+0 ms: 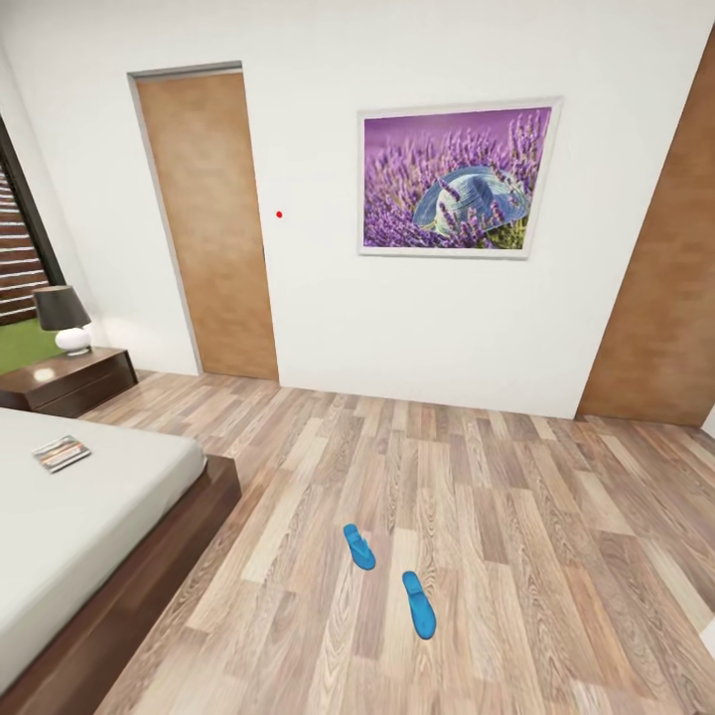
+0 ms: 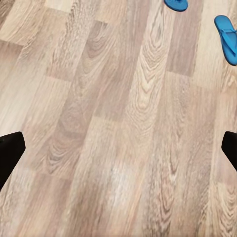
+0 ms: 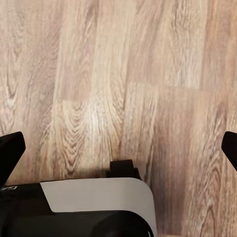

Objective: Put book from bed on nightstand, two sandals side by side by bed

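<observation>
You are looking across the bedroom's wood-plank floor point(image 1: 477, 497) toward a white wall with a framed lavender picture point(image 1: 455, 179) at 12 o'clock and a brown door point(image 1: 209, 228) at 11 o'clock. The bed point(image 1: 89, 516), pale grey-white mattress on a dark brown frame, fills the 8 o'clock corner of the head view. Beyond it, at 10 o'clock, the dark nightstand point(image 1: 70, 380) carries a lamp point(image 1: 64, 318) with a dark shade. The two sandals point(image 1: 359, 546) lie on the floor at 6 o'clock, well apart from the bed: bright blue, flat, thin-strapped, near each other but staggered, not side by side, each with its long axis running roughly 11 to 5 o'clock. The book point(image 1: 62, 453) lies flat on the mattress, thin, its cover too small to read, long axis about 2 to 8 o'clock. Your left pincer point(image 2: 118, 148) hangs over bare planks with fingertips point(image 2: 10, 148) wide apart, released; your right pincer point(image 3: 118, 148) is likewise spread and holding nothing.
</observation>
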Available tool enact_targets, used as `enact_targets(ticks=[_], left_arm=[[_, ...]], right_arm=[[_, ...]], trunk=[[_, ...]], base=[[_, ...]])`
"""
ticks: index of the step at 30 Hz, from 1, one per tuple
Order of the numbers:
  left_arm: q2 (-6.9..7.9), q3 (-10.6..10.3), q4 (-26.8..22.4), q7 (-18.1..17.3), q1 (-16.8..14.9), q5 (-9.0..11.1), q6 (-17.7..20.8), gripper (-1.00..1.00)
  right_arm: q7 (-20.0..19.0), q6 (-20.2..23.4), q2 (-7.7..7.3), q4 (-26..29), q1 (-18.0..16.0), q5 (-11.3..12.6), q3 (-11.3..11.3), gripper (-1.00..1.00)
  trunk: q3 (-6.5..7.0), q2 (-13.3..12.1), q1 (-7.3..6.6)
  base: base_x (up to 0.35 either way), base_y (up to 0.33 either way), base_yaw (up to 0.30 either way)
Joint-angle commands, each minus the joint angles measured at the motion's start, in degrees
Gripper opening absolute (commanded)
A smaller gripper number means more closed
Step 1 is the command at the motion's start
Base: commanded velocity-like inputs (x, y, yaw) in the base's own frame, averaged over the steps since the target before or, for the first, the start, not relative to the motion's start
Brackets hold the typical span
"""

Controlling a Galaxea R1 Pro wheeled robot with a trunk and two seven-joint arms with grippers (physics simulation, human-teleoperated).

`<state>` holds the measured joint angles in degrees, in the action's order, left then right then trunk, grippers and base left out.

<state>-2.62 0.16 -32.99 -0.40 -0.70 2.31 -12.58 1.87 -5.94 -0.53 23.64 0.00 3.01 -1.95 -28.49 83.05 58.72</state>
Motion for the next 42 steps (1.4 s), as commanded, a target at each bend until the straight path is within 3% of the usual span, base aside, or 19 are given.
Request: enact_targets(ticks=[1,8,11,16,30,42], left_arm=[[-0.01,0.0,0.0,0.0,0.0,0.2,-0.2,1.00],[-0.01,0.0,0.0,0.0,0.0,0.2,-0.2,1.00],[-0.01,0.0,0.0,0.0,0.0,0.2,-0.2,1.00],[0.01,0.1,0.0,0.0,0.0,0.2,-0.2,1.00],[0.14,0.2,-0.1,0.0,0.0,0.2,-0.2,1.00],[0.24,0.2,-0.1,0.0,0.0,0.2,-0.3,1.00]], right_arm=[[0.0,-0.2,0.00,0.1,0.0,0.3,0.0,1.00],[0.1,-0.4,-0.02,0.6,0.0,0.2,0.0,1.00],[0.4,-0.2,-0.08,11.6,0.0,-0.1,0.0,1.00],[0.2,-0.2,-0.03,15.2,0.0,-0.2,0.0,1.00],[0.0,-0.3,0.00,11.0,0.0,0.0,0.0,1.00],[0.0,-0.3,0.00,10.7,0.0,-0.2,0.1,1.00]], trunk=[[-0.05,0.0,0.01],[-0.05,0.0,0.01],[-0.05,0.0,0.01],[-0.05,0.0,0.01],[-0.05,0.0,0.01],[-0.05,0.0,0.01]], base=[[0.130,0.000,0.000],[0.125,0.000,0.000],[0.115,0.000,0.000],[0.114,0.000,0.000],[0.142,0.000,0.000],[0.150,0.002,0.000]])
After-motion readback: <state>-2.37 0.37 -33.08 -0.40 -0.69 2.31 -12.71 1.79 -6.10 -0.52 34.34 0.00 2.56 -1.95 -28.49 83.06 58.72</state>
